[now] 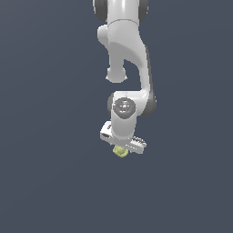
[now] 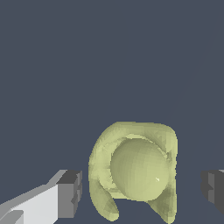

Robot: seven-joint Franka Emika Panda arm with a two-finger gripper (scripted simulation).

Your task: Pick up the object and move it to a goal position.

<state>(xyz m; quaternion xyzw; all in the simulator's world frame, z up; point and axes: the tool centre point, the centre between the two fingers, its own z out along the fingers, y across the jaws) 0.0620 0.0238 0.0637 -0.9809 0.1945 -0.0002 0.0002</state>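
The object (image 2: 140,170) is a pale yellow-green lumpy thing with a smooth round ball set in a ragged cup. It fills the space between my two dark fingertips in the wrist view. My gripper (image 2: 142,192) is open around it, and a narrow gap shows on each side between the pads (image 2: 72,192) and the object. In the exterior view the object (image 1: 120,152) peeks out just below the white hand of my gripper (image 1: 123,144), which is tilted. The arm's hand covers the fingertips there.
A plain dark blue-grey surface (image 1: 50,182) lies all around in both views. The white arm (image 1: 125,54) reaches down from the top of the exterior view. No other objects or any goal marker show.
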